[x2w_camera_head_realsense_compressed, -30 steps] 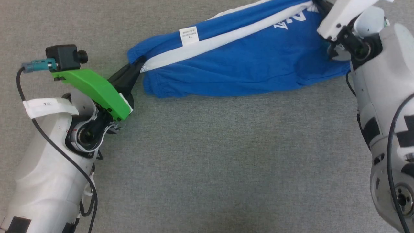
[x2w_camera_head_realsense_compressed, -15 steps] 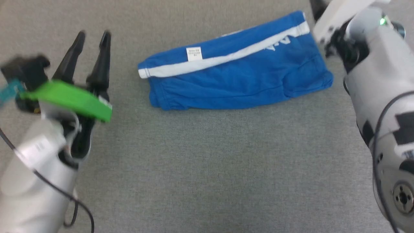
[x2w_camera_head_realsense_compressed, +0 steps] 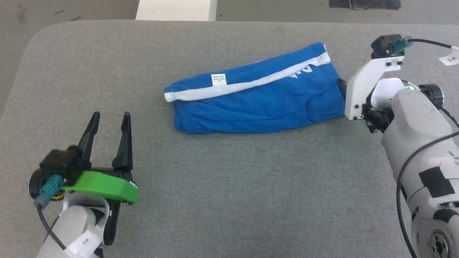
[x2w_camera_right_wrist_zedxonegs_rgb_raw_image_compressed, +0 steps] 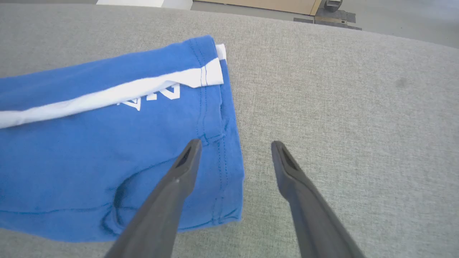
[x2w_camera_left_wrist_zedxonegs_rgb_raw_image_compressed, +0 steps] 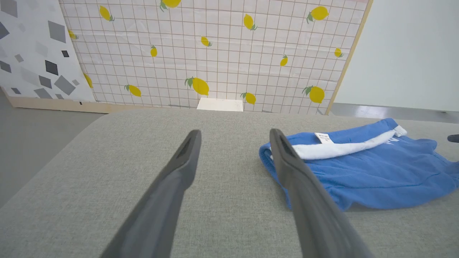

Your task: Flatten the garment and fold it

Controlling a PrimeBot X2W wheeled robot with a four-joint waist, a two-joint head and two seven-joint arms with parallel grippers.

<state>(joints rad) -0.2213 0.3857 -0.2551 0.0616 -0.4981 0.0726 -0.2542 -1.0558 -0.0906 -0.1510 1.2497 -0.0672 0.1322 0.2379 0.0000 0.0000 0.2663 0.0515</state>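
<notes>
1. Shorts (x2w_camera_head_realsense_compressed: 258, 104) of bright blue soft fabric lie slack and doubled lengthwise on a grey cloth-covered table (x2w_camera_head_realsense_compressed: 229, 186), free of both grippers.
2. A white trim band (x2w_camera_head_realsense_compressed: 251, 84) runs along the shorts' far side. A small white tag (x2w_camera_head_realsense_compressed: 218, 79) sits on it near the gathered waist end, and white lettering (x2w_camera_head_realsense_compressed: 300, 73) lies near the hem end.
3. The left gripper (x2w_camera_head_realsense_compressed: 111, 114), with two long dark fingers, hovers well apart from the shorts' waist end, nearer the robot. Its jaws are spread wide with nothing between them.
4. The right gripper (x2w_camera_right_wrist_zedxonegs_rgb_raw_image_compressed: 235, 143) is at the shorts' hem end, jaws spread wide and empty. One finger overlies the hem corner and the other the bare table beside it; whether it touches the cloth cannot be told.
</notes>
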